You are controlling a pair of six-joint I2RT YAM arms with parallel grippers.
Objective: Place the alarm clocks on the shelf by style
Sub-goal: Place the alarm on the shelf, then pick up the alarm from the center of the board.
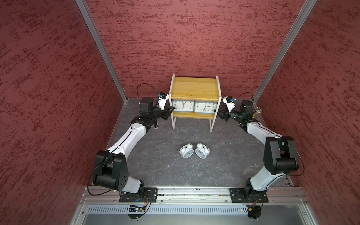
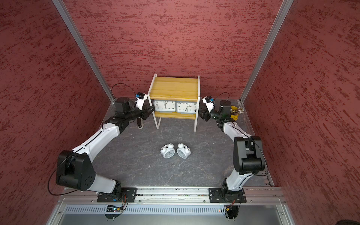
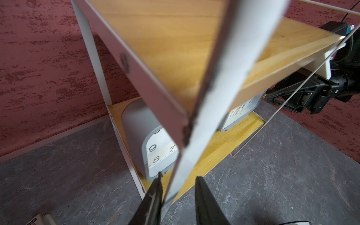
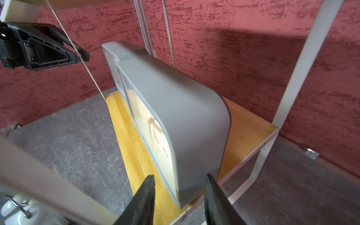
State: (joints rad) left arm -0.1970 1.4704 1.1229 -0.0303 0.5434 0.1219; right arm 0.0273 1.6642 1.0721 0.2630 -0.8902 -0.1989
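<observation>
**Item 1, left gripper** (image 3: 178,176): located at the left end of the shelf (image 1: 194,87). Its jaws are set narrowly, 1 on each side of the front left upright (image 3: 233,68). Whether the upright is pinched cannot be told. A dark cylinder (image 1: 155,124) is stood on the table (image 1: 155,165) below this arm.

**Item 2, shelf**: 2 boards. The upper board is bare. The lower board is occupied by 2 clocks, upright and side by side: the left grey clock (image 1: 182,106) and the right grey clock (image 1: 205,107). Black numerals are legible on both faces; 9, 8 and 7 are read in the left wrist view.

**Item 3, table in front of the shelf**: the left twin-bell clock (image 1: 186,152) and the right twin-bell clock (image 1: 202,151) are stood upright, just beside each other, well apart from both grippers.

**Item 4, right gripper** (image 4: 180,175): jaws are parted around the near end of the right grey clock, with a gap seen at the front finger.

**Item 5, yellow pen cup** (image 2: 235,116): filled with pens, behind the right arm.
</observation>
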